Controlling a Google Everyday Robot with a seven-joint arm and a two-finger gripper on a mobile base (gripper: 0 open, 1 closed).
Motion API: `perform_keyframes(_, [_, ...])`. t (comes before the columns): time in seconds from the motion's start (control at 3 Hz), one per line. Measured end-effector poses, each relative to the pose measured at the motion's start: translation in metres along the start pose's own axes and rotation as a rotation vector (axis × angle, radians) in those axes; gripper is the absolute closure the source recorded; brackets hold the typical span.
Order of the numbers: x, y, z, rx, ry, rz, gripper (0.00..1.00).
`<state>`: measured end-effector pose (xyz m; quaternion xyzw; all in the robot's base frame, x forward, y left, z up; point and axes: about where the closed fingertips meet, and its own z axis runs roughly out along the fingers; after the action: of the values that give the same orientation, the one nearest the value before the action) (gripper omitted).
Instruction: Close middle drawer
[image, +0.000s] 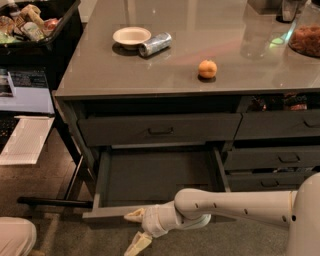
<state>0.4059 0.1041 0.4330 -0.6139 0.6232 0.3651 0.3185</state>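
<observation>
The middle drawer (155, 175) is pulled far out of the grey cabinet, and its shallow grey box is empty. Its flat front shows only as a top edge (107, 213) at the bottom of the view; the handle is hidden. My gripper (135, 230) is at the front of the drawer, left of its middle, on the white arm (235, 205) that reaches in from the right. It is open: the upper fingertip (134, 216) lies at the front's top edge and the lower fingertip (137, 244) points down in front of it. It holds nothing.
The wide top drawer front (160, 129) sits just above the open drawer. Narrower drawers (280, 159) stand to the right. On the countertop are a white bowl (131, 36), a can (155, 44) and an orange (207, 68). A black bin (35, 30) and papers (27, 140) are at the left.
</observation>
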Motion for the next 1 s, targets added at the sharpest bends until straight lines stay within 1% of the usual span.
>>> perform_keyframes(0.33, [0.009,-0.008,-0.005,-0.020,0.088,0.056,0.00])
perform_keyframes(0.67, [0.014,-0.023,-0.005,-0.026,0.172,0.092,0.00])
perform_keyframes(1.0, [0.015,-0.035,-0.004,-0.024,0.213,0.107,0.00])
